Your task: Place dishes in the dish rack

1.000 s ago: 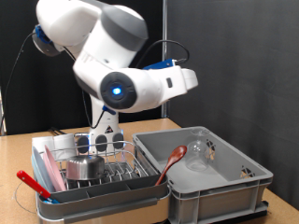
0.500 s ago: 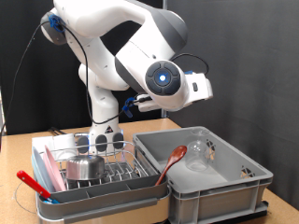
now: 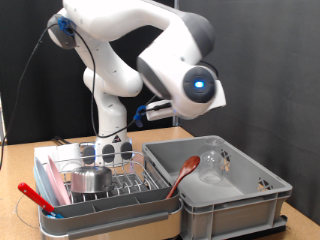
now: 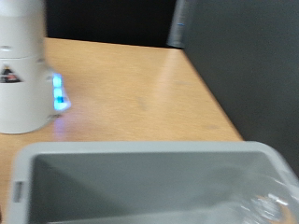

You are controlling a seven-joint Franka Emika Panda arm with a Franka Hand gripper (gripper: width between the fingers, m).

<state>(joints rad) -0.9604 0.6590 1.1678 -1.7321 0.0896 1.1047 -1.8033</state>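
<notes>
The dish rack (image 3: 150,196), a pale tray with wire prongs, sits at the exterior view's lower left. A small steel bowl (image 3: 90,179) rests in it, and a pink plate (image 3: 45,186) stands on edge along its left side. The clear glass (image 3: 211,166) lies inside the deeper grey crate (image 3: 235,205) on the right, and shows as a blur (image 4: 264,202) in the wrist view. The arm's hand (image 3: 153,110) hangs high above the crate's back edge, largely hidden behind the wrist joint. Its fingers show in neither view, and nothing is seen in its grasp.
A brown spoon (image 3: 184,176) leans in the crate beside the glass. A red-handled utensil (image 3: 34,196) lies at the rack's front left corner. The white robot base (image 3: 110,140) stands behind the rack and shows in the wrist view (image 4: 23,70). Wooden table (image 4: 140,89) stretches behind the crate (image 4: 140,154).
The arm's upper joints have swung from above the rack towards the exterior view's right, over the crate. The dishes, the spoon and the glass have not moved.
</notes>
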